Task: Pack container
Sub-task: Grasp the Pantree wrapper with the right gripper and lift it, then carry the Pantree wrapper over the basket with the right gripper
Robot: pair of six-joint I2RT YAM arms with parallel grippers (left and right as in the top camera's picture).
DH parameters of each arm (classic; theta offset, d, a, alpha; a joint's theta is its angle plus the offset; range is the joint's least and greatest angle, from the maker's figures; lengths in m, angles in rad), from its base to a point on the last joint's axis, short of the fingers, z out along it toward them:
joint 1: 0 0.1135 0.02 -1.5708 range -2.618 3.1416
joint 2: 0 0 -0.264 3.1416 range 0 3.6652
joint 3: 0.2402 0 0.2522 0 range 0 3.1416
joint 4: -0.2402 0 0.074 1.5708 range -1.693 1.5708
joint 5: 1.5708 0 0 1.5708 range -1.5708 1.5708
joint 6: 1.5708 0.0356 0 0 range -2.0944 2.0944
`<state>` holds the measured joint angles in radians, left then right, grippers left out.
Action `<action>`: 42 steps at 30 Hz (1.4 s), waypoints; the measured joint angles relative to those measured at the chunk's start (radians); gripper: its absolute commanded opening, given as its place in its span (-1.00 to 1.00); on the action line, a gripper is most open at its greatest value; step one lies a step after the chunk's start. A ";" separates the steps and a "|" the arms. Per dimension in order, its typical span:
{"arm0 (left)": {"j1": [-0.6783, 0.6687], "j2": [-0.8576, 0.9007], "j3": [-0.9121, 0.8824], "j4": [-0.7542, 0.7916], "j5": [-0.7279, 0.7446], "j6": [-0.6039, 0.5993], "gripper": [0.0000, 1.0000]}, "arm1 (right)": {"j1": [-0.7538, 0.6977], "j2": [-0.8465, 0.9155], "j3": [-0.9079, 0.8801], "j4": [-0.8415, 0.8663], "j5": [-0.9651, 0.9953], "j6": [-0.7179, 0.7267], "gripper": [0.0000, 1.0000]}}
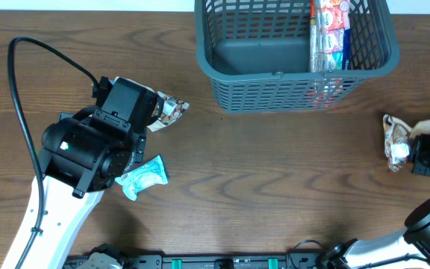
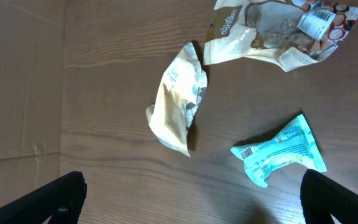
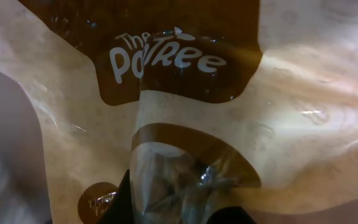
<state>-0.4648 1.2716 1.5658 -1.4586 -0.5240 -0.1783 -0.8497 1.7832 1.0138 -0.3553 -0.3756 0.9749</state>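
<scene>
Three loose packets lie on the tabletop (image 1: 275, 172) under my left claw (image 2: 191, 182): a cream packet (image 2: 176, 102) in the middle, a brown-and-clear packet (image 2: 272, 34) beyond it and a teal packet (image 2: 278, 152) off to one side, none touching another. That claw is spread wide and grasps nothing, its two fingers showing only at the bottom corners of the wrist view. The basket (image 1: 275, 75) stands at the far edge, between my two arms and well apart from both, with a row of packets (image 1: 327, 33) upright against its right wall and the rest of its floor bare. My right claw (image 1: 416, 149) is at the right edge, up against a crumpled brown-and-cream packet (image 1: 396, 140) that fills its wrist camera; the fingers have closed on it. I judge the packing partly done, and the step in hand is the pick on the right. Next I need a lift clear of the rim there, and a drop onto the bare floor; the left should then come down squarely over the cream packet.
</scene>
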 measured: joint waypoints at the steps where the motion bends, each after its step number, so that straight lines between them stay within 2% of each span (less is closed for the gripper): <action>1: 0.000 0.000 0.000 0.000 0.000 0.000 0.97 | 0.000 -0.014 0.000 -0.001 -0.018 -0.010 -0.98; 5: 0.000 0.000 0.000 0.000 0.000 0.000 0.97 | 0.000 -0.132 0.018 -0.004 -0.086 -0.051 -0.97; 11: 0.000 0.000 0.000 0.000 0.000 0.000 0.97 | 0.000 -0.365 0.146 0.012 -0.152 -0.079 -0.97; 15: 0.000 0.000 0.000 0.000 0.000 0.000 0.97 | 0.000 -0.501 0.238 0.080 -0.173 -0.100 -0.98; 19: 0.000 0.000 0.000 0.000 0.000 0.000 0.97 | 0.004 -0.599 0.291 0.227 -0.202 -0.093 -0.98; 24: 0.000 0.000 0.000 0.000 0.000 0.000 0.97 | 0.069 -0.645 0.300 0.425 -0.225 -0.023 -0.97; 29: 0.000 0.000 0.000 0.000 0.000 0.000 0.97 | 0.212 -0.632 0.300 0.622 -0.237 0.054 -0.97; 33: 0.000 0.000 0.000 0.000 0.000 0.000 0.97 | 0.332 -0.608 0.300 0.730 -0.237 0.044 -0.97; 37: 0.000 0.000 0.000 0.000 0.000 0.000 0.97 | 0.432 -0.592 0.300 0.675 -0.241 -0.053 -0.97; 42: 0.000 0.000 0.000 0.000 0.000 0.000 0.97 | 0.489 -0.557 0.314 0.482 -0.245 -0.214 -0.98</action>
<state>-0.4648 1.2716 1.5658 -1.4590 -0.5240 -0.1780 -0.3607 1.2259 1.3277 0.1268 -0.6209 0.7609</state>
